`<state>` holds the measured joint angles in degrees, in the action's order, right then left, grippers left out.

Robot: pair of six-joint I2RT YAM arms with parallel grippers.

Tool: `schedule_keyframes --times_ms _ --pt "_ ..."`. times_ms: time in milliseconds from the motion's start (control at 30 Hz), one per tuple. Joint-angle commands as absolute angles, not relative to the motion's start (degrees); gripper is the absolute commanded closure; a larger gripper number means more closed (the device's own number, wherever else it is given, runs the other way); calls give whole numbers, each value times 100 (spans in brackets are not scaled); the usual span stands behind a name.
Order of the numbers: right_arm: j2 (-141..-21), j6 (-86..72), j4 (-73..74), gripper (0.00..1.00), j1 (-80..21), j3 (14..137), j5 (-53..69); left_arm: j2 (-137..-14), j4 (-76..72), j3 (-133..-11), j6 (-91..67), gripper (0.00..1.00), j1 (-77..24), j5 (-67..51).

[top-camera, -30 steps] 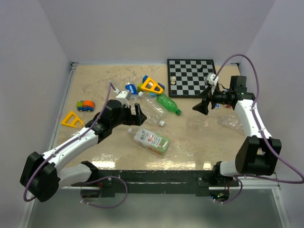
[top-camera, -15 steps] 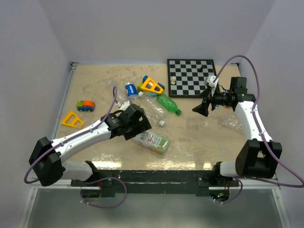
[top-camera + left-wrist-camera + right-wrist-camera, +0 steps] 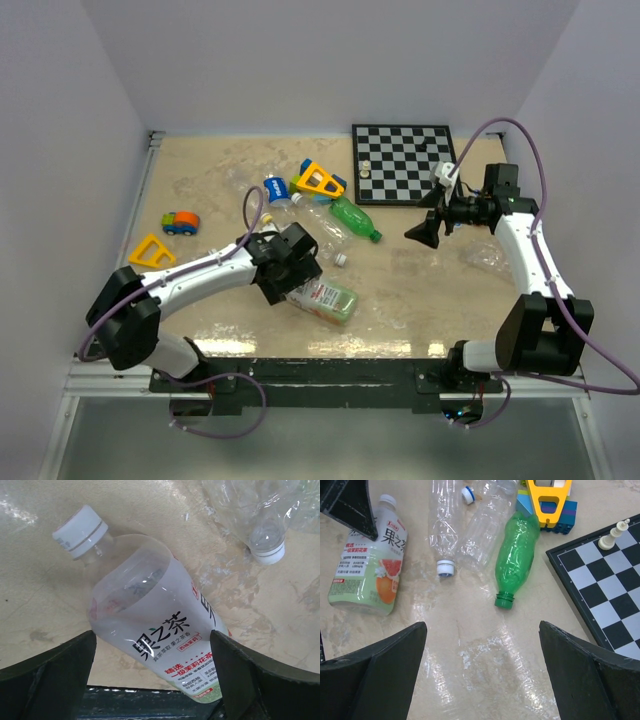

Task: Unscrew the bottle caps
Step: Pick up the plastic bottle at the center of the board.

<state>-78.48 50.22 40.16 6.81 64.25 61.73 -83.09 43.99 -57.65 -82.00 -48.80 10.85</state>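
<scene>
A labelled tea bottle (image 3: 325,298) lies on the table, and its white cap (image 3: 80,531) points away from the left wrist camera. My left gripper (image 3: 152,680) is open and hovers above the bottle's body. A clear bottle beside it has a white cap (image 3: 268,551), which also shows in the right wrist view (image 3: 446,568). The green bottle (image 3: 516,555) lies with a green cap on its neck. A second clear bottle carries a blue cap (image 3: 467,494). My right gripper (image 3: 425,226) hangs open over bare table, holding nothing.
A chessboard (image 3: 403,162) with pale pieces (image 3: 365,168) lies at the back right. Toy blocks (image 3: 320,181), a toy car (image 3: 181,222) and a yellow triangle (image 3: 151,252) lie at the back and left. A crumpled clear bottle (image 3: 485,255) lies under the right arm.
My left arm has swung right and toward the near edge, bringing its open gripper down over the tea bottle. The right arm has barely moved.
</scene>
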Motion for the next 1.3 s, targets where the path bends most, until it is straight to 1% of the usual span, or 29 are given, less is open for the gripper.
schedule_keyframes --times_ms 0,367,600,833,1000,1267 --pt "-7770 5194 4201 2 686 6486 6469 -8656 4211 -5915 -8306 0 -4904 1011" --pt "-7813 5326 4315 2 686 6478 6539 -9167 4025 -5871 -8130 0 -4904 738" --pt "-7866 5475 4465 2 685 6504 6627 -8947 4780 -6538 -7841 0 -4904 1098" --pt "-7893 5651 4632 2 686 6548 6680 -9369 5695 -7180 -7603 0 -4930 1020" --pt "-7910 5765 4720 2 686 6565 6706 -9483 5722 -7198 -7752 0 -5080 862" --pt "-7954 6038 5009 2 686 6618 6794 -9861 5800 -7690 -7892 0 -5185 826"
